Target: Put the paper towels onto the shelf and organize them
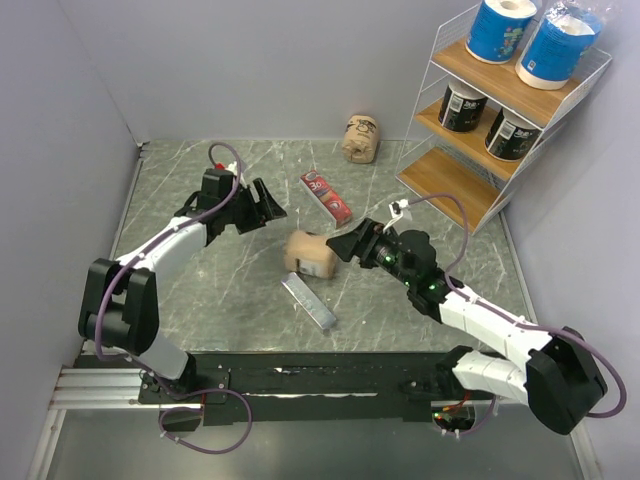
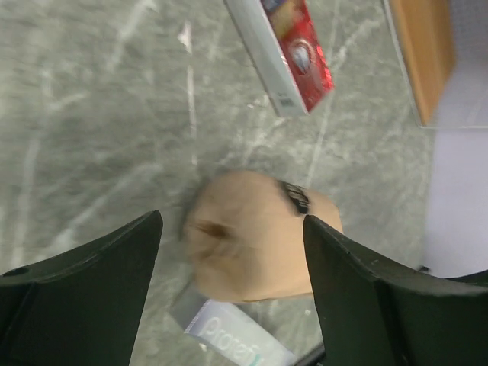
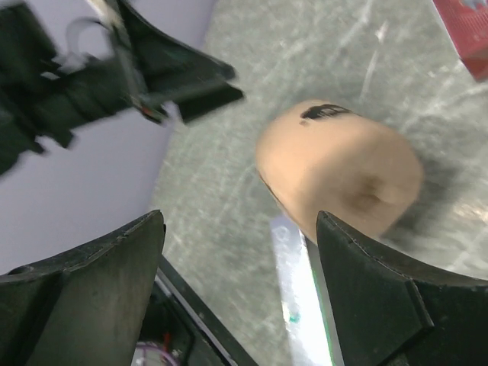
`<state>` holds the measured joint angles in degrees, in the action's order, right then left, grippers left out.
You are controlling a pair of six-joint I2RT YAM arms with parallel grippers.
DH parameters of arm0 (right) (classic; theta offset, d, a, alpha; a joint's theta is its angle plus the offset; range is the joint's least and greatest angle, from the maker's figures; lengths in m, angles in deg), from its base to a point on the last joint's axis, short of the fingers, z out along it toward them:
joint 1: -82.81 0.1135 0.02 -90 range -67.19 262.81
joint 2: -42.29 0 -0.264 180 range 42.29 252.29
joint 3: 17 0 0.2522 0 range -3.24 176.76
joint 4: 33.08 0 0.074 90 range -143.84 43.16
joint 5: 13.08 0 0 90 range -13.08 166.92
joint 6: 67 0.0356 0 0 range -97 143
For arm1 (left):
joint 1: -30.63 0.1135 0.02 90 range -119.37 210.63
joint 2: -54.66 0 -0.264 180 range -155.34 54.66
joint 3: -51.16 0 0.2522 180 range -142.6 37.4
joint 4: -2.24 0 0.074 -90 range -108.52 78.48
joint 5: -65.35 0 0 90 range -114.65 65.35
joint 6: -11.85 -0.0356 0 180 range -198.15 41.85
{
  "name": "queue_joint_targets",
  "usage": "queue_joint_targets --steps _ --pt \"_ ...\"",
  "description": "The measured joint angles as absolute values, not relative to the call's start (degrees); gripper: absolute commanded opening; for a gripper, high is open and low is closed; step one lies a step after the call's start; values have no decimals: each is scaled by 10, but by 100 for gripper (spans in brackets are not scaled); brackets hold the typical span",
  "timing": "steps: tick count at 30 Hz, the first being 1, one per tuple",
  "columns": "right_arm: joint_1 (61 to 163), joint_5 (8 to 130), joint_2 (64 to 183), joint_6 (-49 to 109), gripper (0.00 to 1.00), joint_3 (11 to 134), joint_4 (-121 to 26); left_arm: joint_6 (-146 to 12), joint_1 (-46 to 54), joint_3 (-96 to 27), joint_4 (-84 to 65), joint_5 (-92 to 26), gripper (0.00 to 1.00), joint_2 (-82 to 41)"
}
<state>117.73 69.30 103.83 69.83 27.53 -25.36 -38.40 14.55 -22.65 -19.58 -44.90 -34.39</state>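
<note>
A tan-brown roll [image 1: 311,255] lies on its side mid-table; it also shows in the left wrist view [image 2: 259,236] and the right wrist view [image 3: 343,171]. My right gripper [image 1: 350,245] is open, just right of it, not holding it. My left gripper [image 1: 268,207] is open, up and left of it, apart. A second tan roll [image 1: 361,138] lies near the back wall. The white wire shelf [image 1: 455,185] stands at the back right. Two blue rolls [image 1: 503,27] are on its top tier, two black rolls [image 1: 463,105] on the middle tier. The bottom tier is bare.
A flat red packet [image 1: 327,195] lies behind the tan roll, also in the left wrist view [image 2: 293,46]. A grey rectangular bar [image 1: 308,301] lies just in front of the roll, also in the right wrist view [image 3: 305,297]. Grey walls close the left and back sides.
</note>
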Motion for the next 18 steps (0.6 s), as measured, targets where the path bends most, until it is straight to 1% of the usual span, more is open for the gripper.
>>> queue_joint_targets --steps 5,9,14,18 --pt "1164 652 1103 671 83 293 -246 -410 146 -228 -232 -407 79 -330" --pt "1156 624 1157 661 82 310 -236 -421 146 -228 -258 -393 80 -330" --pt "1144 610 1157 661 86 282 -206 -436 145 -228 -255 -430 79 -329" --pt "1137 613 1141 663 86 258 -203 -445 140 -223 -239 -469 77 -329"
